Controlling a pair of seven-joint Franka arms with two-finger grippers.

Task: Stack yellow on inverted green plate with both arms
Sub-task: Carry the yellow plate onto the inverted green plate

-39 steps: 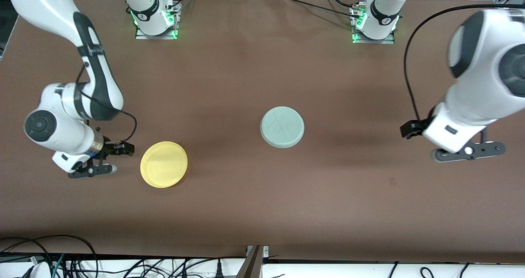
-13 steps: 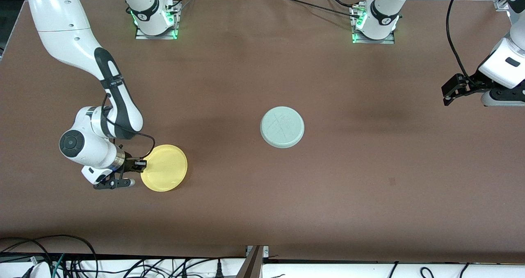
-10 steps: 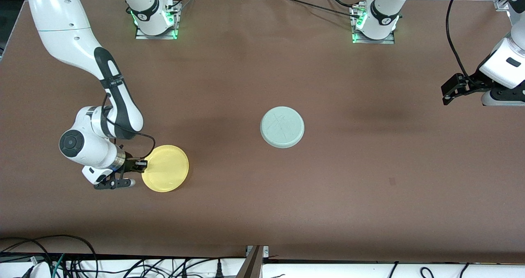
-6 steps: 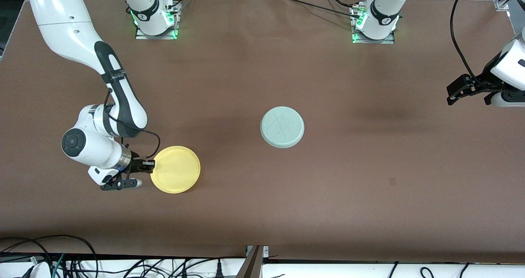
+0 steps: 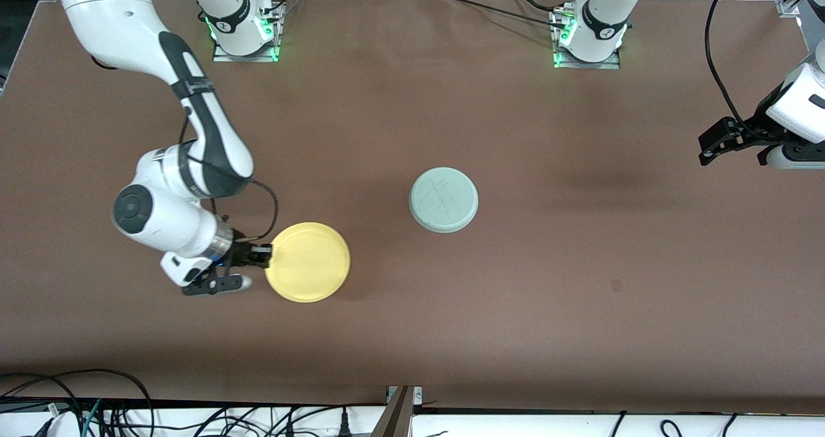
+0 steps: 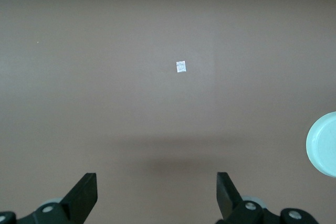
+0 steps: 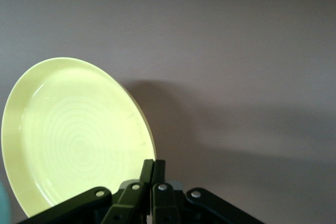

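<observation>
1. The yellow plate (image 5: 308,262) has shifted since half a second ago toward the middle of the table and the green plate; three seconds ago it lay flat on the table toward the right arm's end with nothing touching it.
2. It now hangs off the table, over the brown table (image 5: 412,334), rim up and tilted; its shadow shows on the cloth in the right wrist view.
3. The right gripper (image 5: 261,255) pinches the yellow plate's rim at the plate's 9 o'clock edge in the front view, so the plate sticks out from the fingers toward 3 o'clock.
4. In the right wrist view the fingers (image 7: 159,174) are closed narrow on the rim of the yellow plate (image 7: 73,140), with the plate's ringed inner face turned to the camera.
5. The green plate (image 5: 443,200) lies upside down near the table's middle, at about 2 o'clock from the yellow plate and well apart from it; it has not moved.
6. Faint scratch lines cross its flat underside.
7. The left gripper (image 5: 715,144) hangs over the left arm's end of the table, at about 3 o'clock from the green plate, and the left arm waits there, much where it was half a second ago.
8. The left wrist view shows its fingers (image 6: 84,195) spread wide with nothing between them, the green plate's edge (image 6: 323,142) at the frame's margin, and a small white speck (image 6: 181,66), perhaps a sticker, on the cloth.
</observation>
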